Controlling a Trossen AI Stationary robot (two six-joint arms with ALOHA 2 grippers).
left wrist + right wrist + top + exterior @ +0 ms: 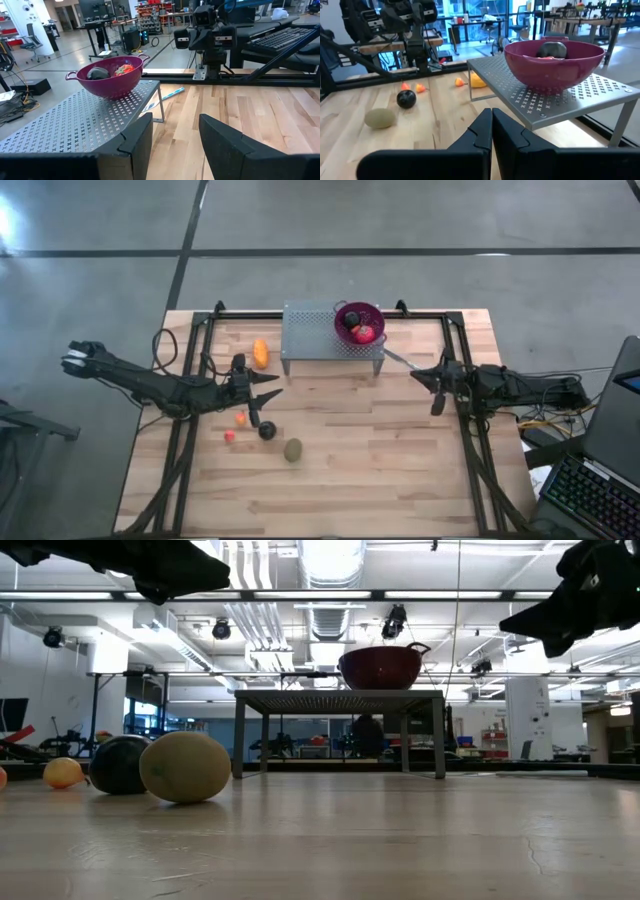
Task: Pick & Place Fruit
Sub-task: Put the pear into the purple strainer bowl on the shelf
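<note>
A purple bowl stands on a grey perforated stand at the table's far side, with a near-black round and a red fruit inside. An elongated orange fruit lies left of the stand. A small orange ball, a red ball, a black round and a brown-green oval lie on the table's left half. High above the balls, my left gripper hovers open with nothing between its fingers. Right of the stand, my right gripper is shut and holds nothing.
A thin silver utensil lies on the table by the stand's right leg, close to my right gripper. The black frame rails run along the table's left, far and right sides. Bare wood spreads over the table's near middle.
</note>
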